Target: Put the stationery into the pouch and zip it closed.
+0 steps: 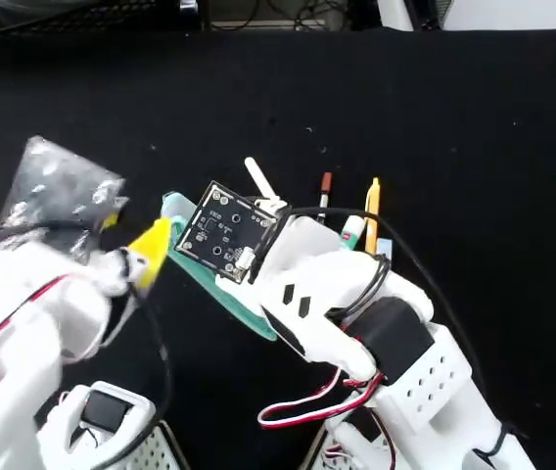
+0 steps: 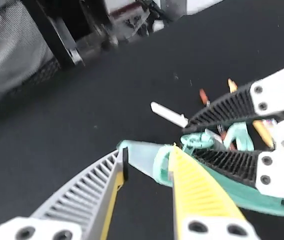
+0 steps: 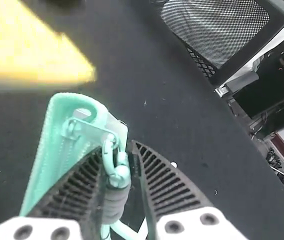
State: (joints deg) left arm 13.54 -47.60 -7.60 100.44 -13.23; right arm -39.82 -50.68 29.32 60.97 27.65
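Pinching the zipper pull (image 3: 116, 167), the right tool (image 3: 119, 147) sits nearly closed.

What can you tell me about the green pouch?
The pouch is mint green, long and flat, and looks like soft fabric. It is held above the black table. A zipper runs along it, with a matching green zipper pull shaped like a ring near one end. The right gripper has its jaws shut on that pull. The left gripper sits at the same end.
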